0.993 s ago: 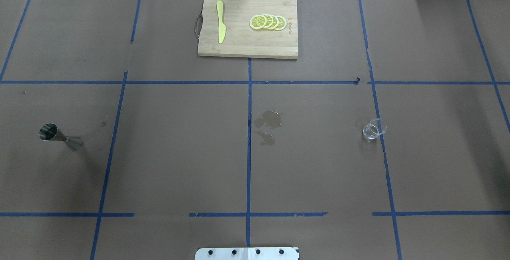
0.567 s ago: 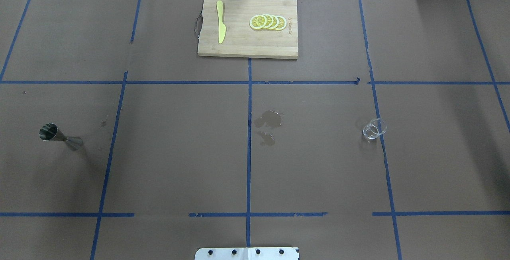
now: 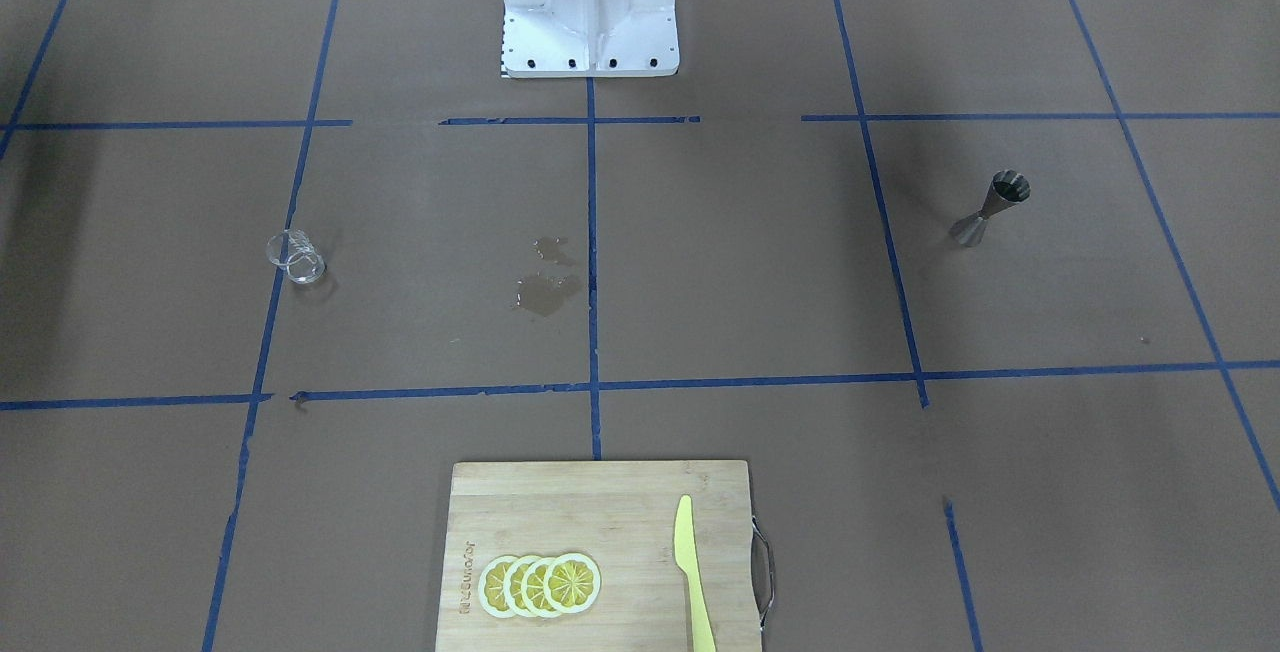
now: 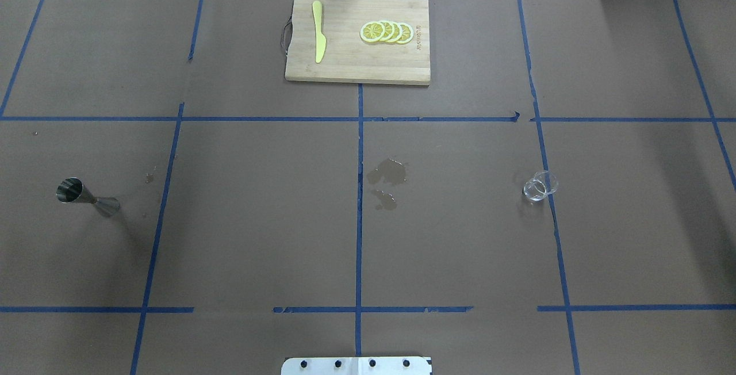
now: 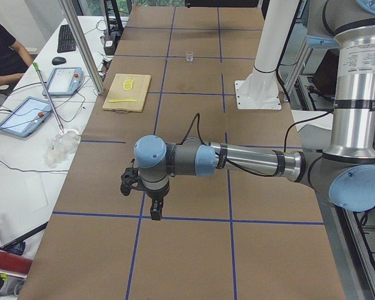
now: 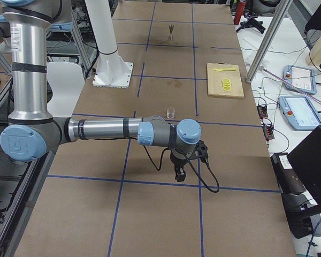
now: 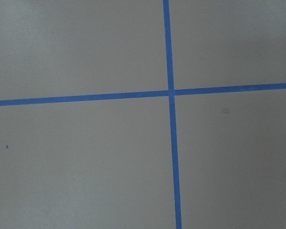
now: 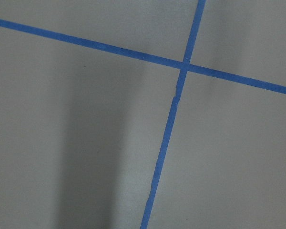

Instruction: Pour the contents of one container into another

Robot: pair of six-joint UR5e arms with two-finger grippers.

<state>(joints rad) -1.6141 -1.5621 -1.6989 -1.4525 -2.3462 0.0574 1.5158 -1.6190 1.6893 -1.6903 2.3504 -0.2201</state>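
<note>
Steel jigger [image 4: 86,196] stands upright on the table [image 4: 259,237], left side; wet patches [image 4: 388,175] at centre; clear glass cup [image 4: 539,186] upright, right side. Left gripper [image 5: 155,211] and right gripper [image 6: 178,174] hover over bare table ends, well apart from both; open or closed, cannot tell

Cutting board [image 4: 356,58] with lemon slices [image 4: 386,32], yellow knife [image 4: 318,31]; wet stain [image 4: 388,173].
</note>
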